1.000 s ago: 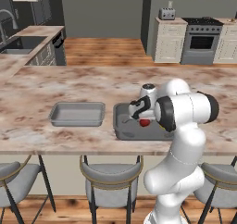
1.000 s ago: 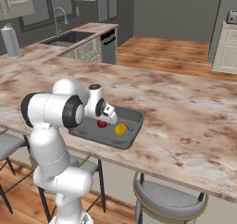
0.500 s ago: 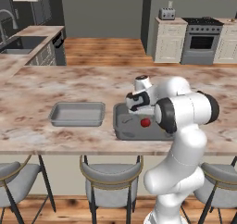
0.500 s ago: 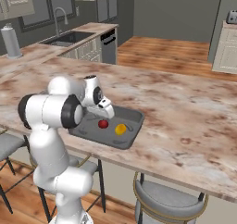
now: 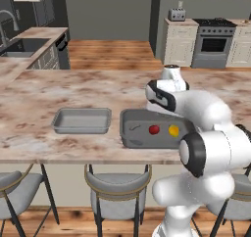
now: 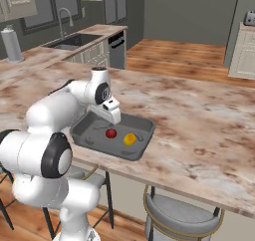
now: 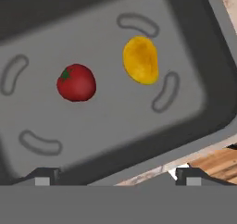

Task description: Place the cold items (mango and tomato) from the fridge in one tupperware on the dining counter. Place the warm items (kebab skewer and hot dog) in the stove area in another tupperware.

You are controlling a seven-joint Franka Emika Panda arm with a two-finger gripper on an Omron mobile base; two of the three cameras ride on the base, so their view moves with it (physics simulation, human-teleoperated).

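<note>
Tomato (image 7: 76,82) and mango (image 7: 140,59), at three o'clock of it, lay loose in dark tupperware (image 7: 115,15); gripper (image 7: 115,176) stood wide, empty. Risk: a careless retreat clipping the rim, shifting the tray.

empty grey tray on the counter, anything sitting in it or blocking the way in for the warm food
Nothing visible does. The light grey tray lies bare on the counter, beside the darker tray holding the tomato and mango.

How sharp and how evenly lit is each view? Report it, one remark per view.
Hand view: soft blur over the dark tupperware; tomato and mango edges fuzzy, faint shadows.
Left base view: even flat light, no glare; light-grey tray crisp.
Right base view: the dining counter evenly lit, far cabinets dim.
</note>
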